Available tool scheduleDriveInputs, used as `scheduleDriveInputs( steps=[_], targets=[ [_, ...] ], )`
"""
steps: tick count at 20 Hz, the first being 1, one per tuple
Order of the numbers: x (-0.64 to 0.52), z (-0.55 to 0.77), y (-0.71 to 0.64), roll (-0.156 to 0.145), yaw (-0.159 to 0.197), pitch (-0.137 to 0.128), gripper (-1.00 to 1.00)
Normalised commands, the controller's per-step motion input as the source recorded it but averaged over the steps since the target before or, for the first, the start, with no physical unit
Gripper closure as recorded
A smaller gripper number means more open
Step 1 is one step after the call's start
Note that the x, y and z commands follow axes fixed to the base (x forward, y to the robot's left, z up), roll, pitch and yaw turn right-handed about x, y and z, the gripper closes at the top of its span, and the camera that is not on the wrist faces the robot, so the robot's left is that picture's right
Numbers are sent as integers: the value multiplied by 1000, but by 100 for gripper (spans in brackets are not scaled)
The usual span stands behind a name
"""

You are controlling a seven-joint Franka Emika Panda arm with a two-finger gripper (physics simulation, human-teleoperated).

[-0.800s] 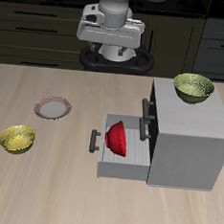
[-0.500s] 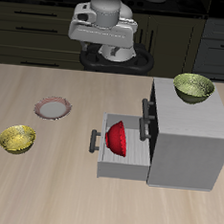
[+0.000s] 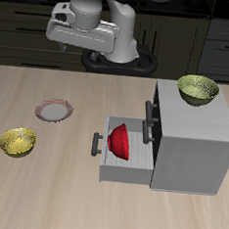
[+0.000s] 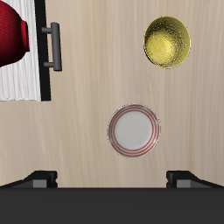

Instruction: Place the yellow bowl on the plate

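Yellow bowl (image 3: 17,141) sitting on left part of worktop (image 3: 50,199), plate (image 3: 54,110) at its 1 o'clock, apart; jaws spread, gripping nothing.

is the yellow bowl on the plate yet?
No, the yellow bowl sits on the table nearer the front edge, apart from the plate.

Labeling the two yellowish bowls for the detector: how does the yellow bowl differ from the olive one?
The yellow bowl is bright golden; the olive bowl is duller yellow-green. The yellow bowl sits on the left part of the table; the olive bowl sits atop the grey cabinet. The olive bowl looks slightly larger, though view angle may matter. Both are round, upright and empty.
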Motion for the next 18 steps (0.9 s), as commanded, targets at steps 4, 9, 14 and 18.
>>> scheduleDriveInputs(
  steps=[4,9,14,18],
  targets=[
    [368,4,-499,-61,-3,9,-100],
    [369,114,-422,-49,9,-2,-100],
    [374,182,-262,0,47,-34,-100],
    [265,144,-172,-23,-8,-20,-100]
  ],
)
